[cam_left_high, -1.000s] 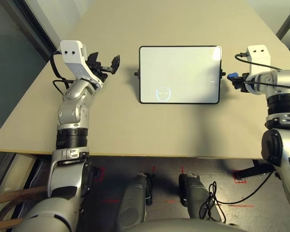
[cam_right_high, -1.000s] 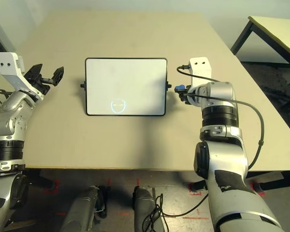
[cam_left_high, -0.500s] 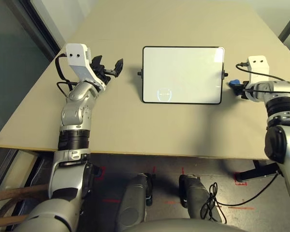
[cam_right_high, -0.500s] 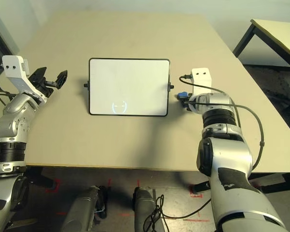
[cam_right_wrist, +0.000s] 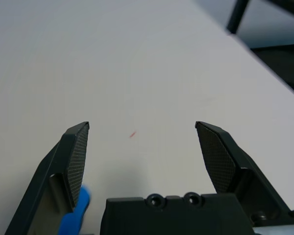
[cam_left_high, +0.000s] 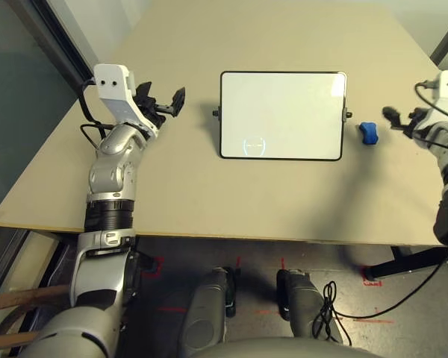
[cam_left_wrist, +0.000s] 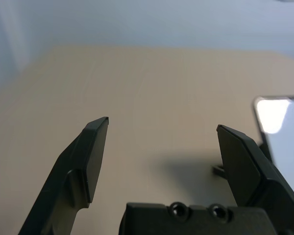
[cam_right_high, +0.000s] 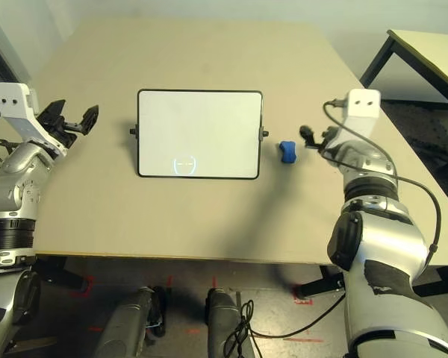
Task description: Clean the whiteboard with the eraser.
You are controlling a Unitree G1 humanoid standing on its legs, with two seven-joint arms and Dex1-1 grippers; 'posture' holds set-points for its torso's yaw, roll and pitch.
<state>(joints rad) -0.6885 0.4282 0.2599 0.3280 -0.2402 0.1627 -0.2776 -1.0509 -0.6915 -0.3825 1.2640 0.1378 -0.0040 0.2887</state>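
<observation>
Tabletop [cam_right_wrist: 137, 88], red fleck [cam_right_wrist: 132, 134], right wrist view

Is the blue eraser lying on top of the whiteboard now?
No, the eraser lies on the bare table, to the right of the whiteboard.

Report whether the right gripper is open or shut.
Open: the right gripper's two fingers stand wide apart with nothing between them, and the eraser lies on the table beside it.
</observation>
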